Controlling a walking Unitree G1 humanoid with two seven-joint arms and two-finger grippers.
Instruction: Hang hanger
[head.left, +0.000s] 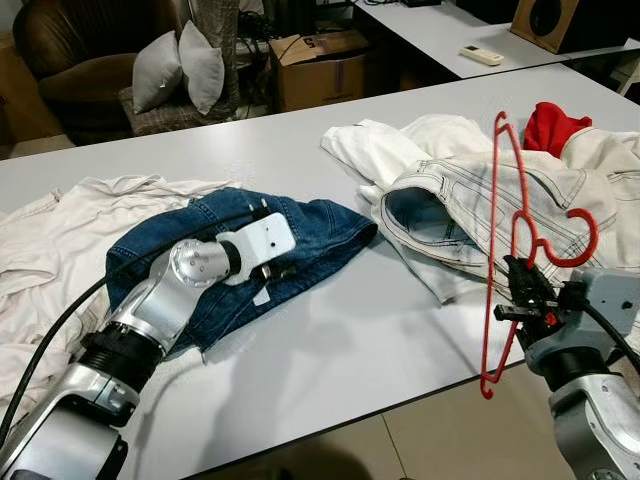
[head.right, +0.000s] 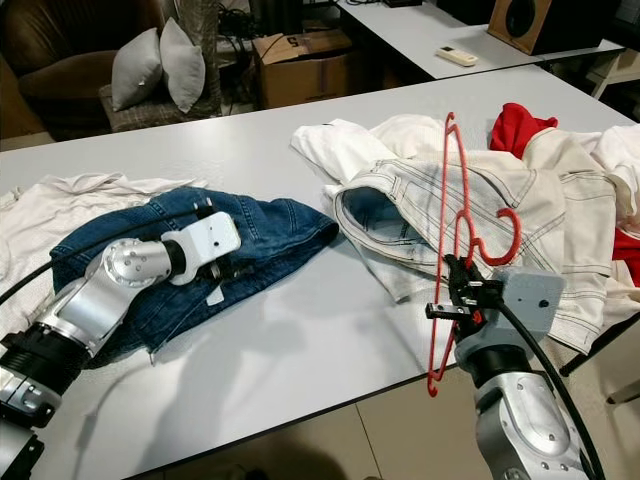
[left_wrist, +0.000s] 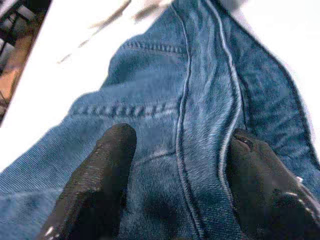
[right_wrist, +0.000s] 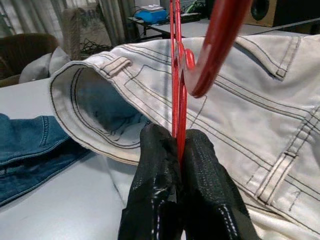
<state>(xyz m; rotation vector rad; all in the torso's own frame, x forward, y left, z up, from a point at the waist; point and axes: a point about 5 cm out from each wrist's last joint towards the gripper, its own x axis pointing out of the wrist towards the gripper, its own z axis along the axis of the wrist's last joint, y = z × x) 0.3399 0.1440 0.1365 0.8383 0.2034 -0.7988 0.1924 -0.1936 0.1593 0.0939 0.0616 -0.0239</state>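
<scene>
white denim jeans (head.left: 470, 215) and blue jeans (head.left: 290, 235) crowd the grey table (head.left: 330, 350); right gripper (head.left: 524, 290) pinches the red hanger (head.left: 500, 200), left gripper (left_wrist: 175, 165) spread over the jeans.

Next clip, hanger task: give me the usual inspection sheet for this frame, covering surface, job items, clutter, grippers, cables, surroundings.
Surface: white table, mostly covered with clothes; bare strip along the near edge.
Job's things: red hanger, held on edge above the table's near edge, hook toward the pale denim garment; blue jeans.
Clutter: white shirt at far left; white garments and a red cloth at far right.
Grippers: right gripper shut on the hanger's thin wire; left gripper open, fingers spread over the jeans.
Cables: black cable along the left arm; another by the right wrist.
Surroundings: brown armchair, grey cushions, cardboard box, second table with a remote, speaker.
</scene>
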